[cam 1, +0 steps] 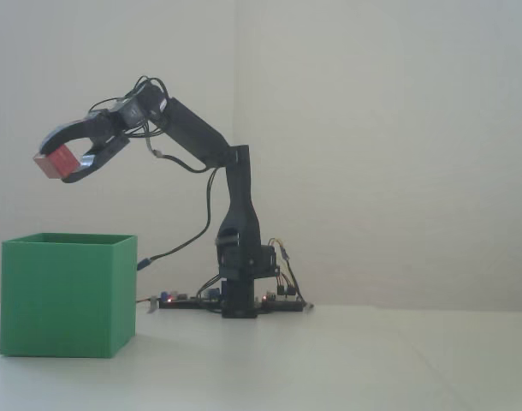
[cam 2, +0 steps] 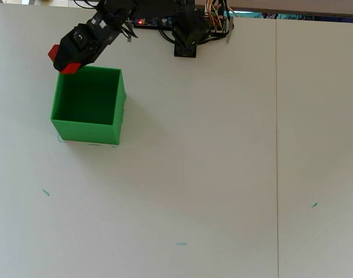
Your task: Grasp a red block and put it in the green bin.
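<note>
Block (cam 1: 57,162) in jaws, clear above bin (cam 1: 66,295) rim.

A matte red block (cam 1: 58,161) shows between the jaws of a black gripper (cam 1: 60,164) on a black arm (cam 1: 201,141). The bin (cam 2: 87,130) is plain solid green, without markings. The table (cam 2: 223,174) is off-white, crossed by one thin dark seam and flecked with small teal marks. Wires (cam 2: 217,13) at the base run red, yellow and orange.
</note>
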You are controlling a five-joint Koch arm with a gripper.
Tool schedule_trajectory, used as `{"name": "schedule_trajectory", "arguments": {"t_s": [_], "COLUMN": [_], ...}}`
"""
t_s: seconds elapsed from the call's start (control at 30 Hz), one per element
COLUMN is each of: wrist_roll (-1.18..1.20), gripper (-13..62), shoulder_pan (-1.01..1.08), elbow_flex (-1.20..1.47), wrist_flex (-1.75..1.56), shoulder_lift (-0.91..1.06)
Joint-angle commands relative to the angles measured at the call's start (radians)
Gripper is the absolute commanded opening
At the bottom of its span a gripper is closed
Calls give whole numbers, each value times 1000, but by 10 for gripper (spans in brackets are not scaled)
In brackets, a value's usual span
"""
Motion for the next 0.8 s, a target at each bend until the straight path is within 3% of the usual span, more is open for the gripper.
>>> {"name": "schedule_trajectory", "arguments": {"t_s": [0.0,0.77], "wrist_roll": [-6,-8], "gripper": [321,331], "shoulder_pan": [-9,-32], "elbow_flex": [-83,-77], "wrist_flex": [-41,-41], "shoulder_lift": [46,89]}}
